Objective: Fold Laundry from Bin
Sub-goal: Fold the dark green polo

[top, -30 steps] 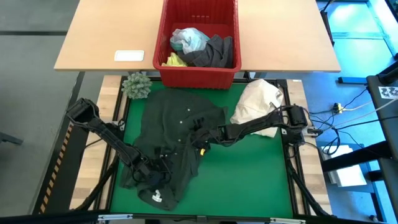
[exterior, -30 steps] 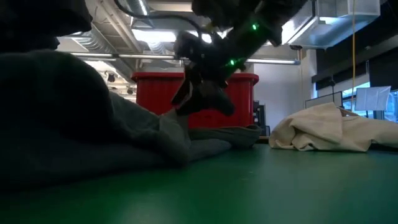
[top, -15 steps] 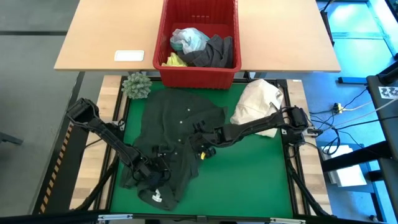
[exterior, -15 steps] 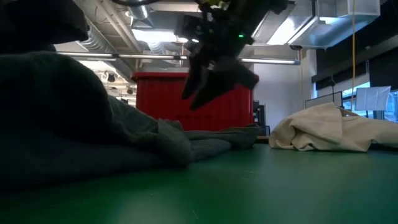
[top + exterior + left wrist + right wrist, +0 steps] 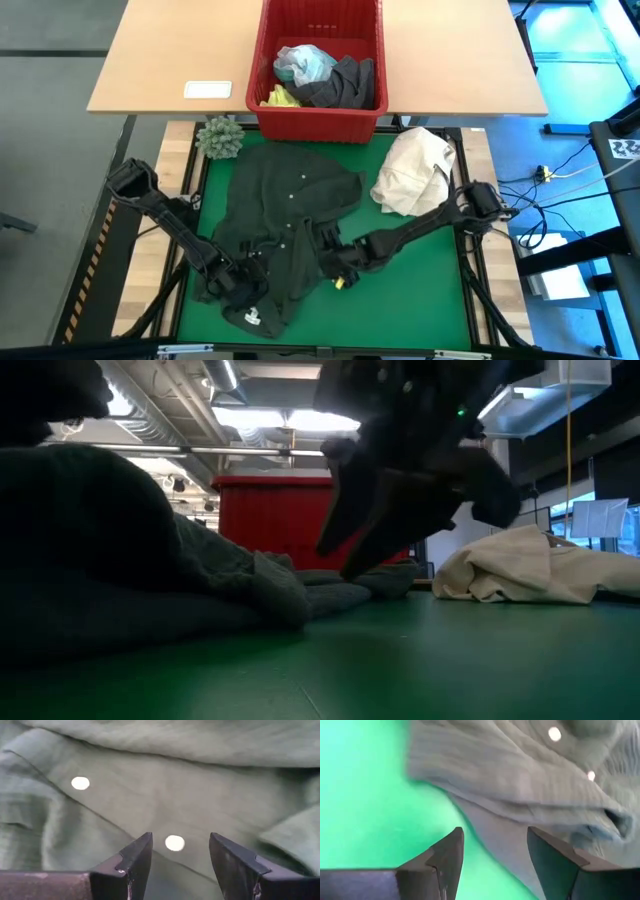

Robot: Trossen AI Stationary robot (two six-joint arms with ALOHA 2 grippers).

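Observation:
A dark green-black shirt lies spread on the green mat, white buttons up. My left gripper is open over the shirt's near left part, its fingers on either side of a button. I cannot tell whether it touches the cloth. My right gripper is open and empty, low at the shirt's near right edge. It also shows in the low view. The red bin on the far wooden table holds turquoise, grey and yellow garments.
A cream-white cloth bundle lies at the mat's far right. A green spiky ball sits at its far left corner. A white flat object lies on the wooden table. Bare mat shows at the near right.
My right gripper has gone from over the shirt's middle right toward the table's near edge, and now sits at the shirt's near right edge. The shirt's right edge has sunk a little; the rest lies as before.

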